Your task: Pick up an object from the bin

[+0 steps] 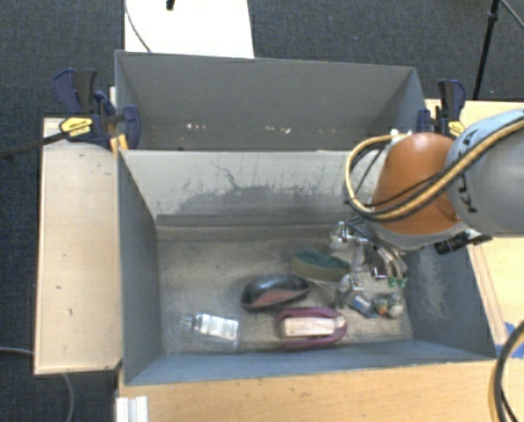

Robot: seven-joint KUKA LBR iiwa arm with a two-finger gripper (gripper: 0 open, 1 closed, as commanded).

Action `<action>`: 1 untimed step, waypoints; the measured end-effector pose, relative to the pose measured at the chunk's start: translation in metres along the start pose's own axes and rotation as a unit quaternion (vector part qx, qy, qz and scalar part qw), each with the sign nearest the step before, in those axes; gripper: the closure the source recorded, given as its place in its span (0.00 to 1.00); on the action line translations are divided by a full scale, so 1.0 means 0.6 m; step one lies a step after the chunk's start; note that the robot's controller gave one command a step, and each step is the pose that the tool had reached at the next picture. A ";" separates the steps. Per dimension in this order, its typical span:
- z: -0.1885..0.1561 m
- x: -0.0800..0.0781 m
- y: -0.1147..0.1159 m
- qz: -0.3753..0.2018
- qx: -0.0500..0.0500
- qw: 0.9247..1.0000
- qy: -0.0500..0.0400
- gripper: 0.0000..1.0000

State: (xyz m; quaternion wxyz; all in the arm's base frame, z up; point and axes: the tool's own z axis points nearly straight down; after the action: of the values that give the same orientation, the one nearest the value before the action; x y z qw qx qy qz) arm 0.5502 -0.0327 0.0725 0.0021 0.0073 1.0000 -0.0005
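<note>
My gripper hangs low over the right part of the bin floor, under the arm's orange cover. Just left of it, touching or nearly touching, lies a flat teal and tan pad. Below that pad rests a dark oval thing like a computer mouse. A maroon case with a pale pink face lies along the front wall. A few small bits, blue and green among them, sit right under the gripper.
A small clear bottle lies at the front left of the floor. The arm and its looping cables cover the bin's right wall. The left and back of the floor are bare grey metal.
</note>
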 end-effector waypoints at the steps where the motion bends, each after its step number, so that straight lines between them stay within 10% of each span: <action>1: -0.004 -0.004 0.000 0.001 0.000 1.000 -0.003 1.00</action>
State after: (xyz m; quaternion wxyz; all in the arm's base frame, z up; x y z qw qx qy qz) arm 0.5524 -0.0327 0.0750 0.0055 0.0082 1.0000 0.0000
